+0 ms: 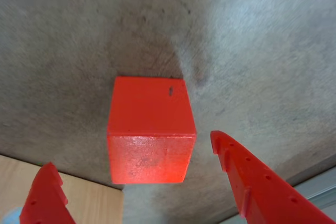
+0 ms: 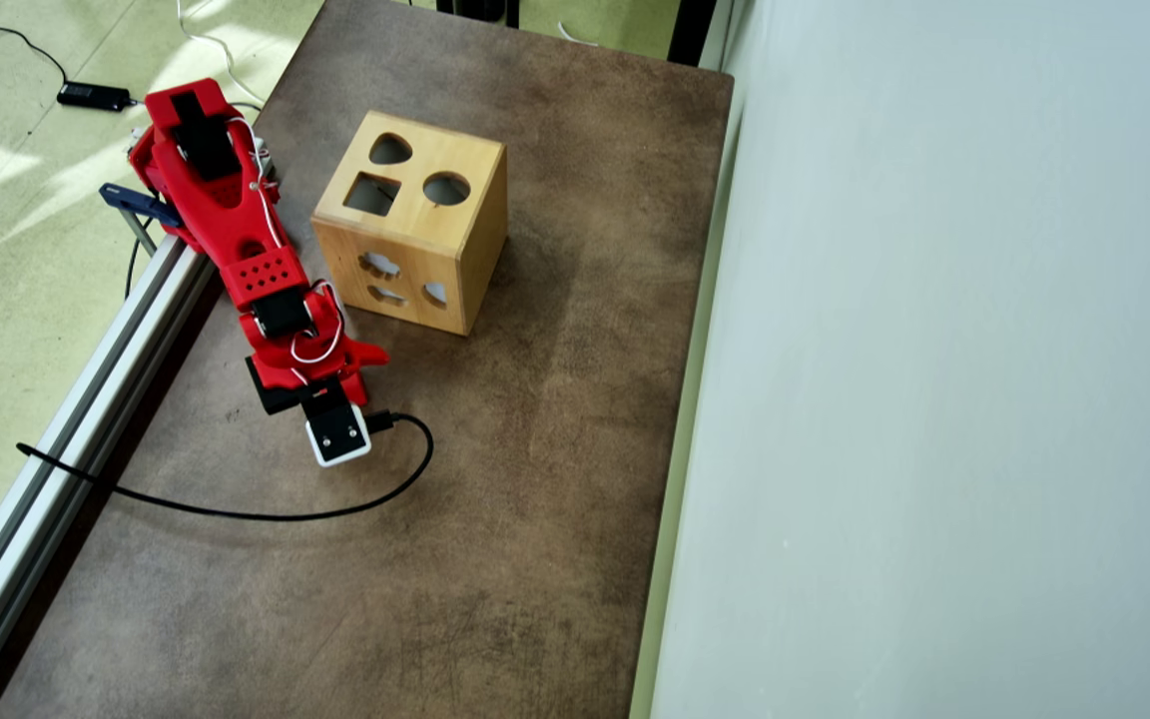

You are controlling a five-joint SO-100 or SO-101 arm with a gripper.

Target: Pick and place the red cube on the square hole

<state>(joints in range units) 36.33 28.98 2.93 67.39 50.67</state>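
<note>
In the wrist view the red cube (image 1: pixel 151 129) rests on the brown tabletop, straight ahead of my gripper (image 1: pixel 131 150). The gripper is open: its red fingers (image 1: pixel 252 182) stand either side of the cube's near face, with a gap on each side and nothing gripped. In the overhead view the arm (image 2: pixel 266 280) leans over the table just left of the wooden box (image 2: pixel 455 250) and hides the cube and the fingertips. The square hole (image 2: pixel 371 194) is on the box's top face, beside a round hole (image 2: pixel 446 188) and a teardrop hole (image 2: pixel 390 150).
A corner of the wooden box (image 1: pixel 84 195) shows at the wrist view's lower left. A black cable (image 2: pixel 266 514) loops from the wrist camera (image 2: pixel 338 431) across the table. An aluminium rail (image 2: pixel 66 439) runs along the left edge and a pale wall (image 2: pixel 934 399) along the right.
</note>
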